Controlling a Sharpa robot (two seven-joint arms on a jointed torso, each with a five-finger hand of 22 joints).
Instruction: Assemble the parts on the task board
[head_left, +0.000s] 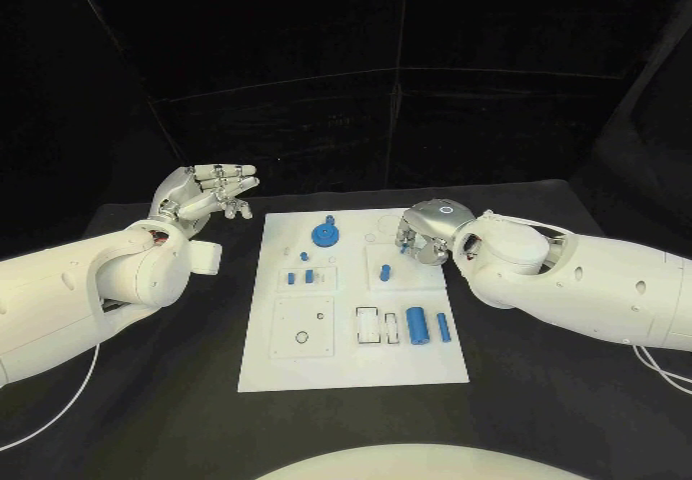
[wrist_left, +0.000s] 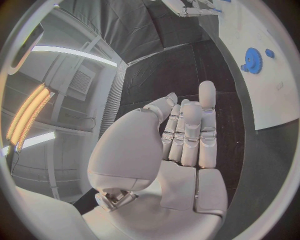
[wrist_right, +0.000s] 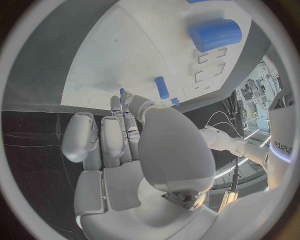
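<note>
The right hand (head_left: 423, 238) is hovering over the board's (head_left: 361, 370) right edge, fingers curled together, most likely holding a small blue peg (head_left: 385, 271) at their tips. The left hand (head_left: 209, 192) is waiting off the board above the table (head_left: 173, 390), fingers loosely apart and empty.

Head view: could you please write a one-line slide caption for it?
Right hand hovers at the white task board's far right corner; left hand waits off-board; blue gear and cylinders lie unassembled.
</note>
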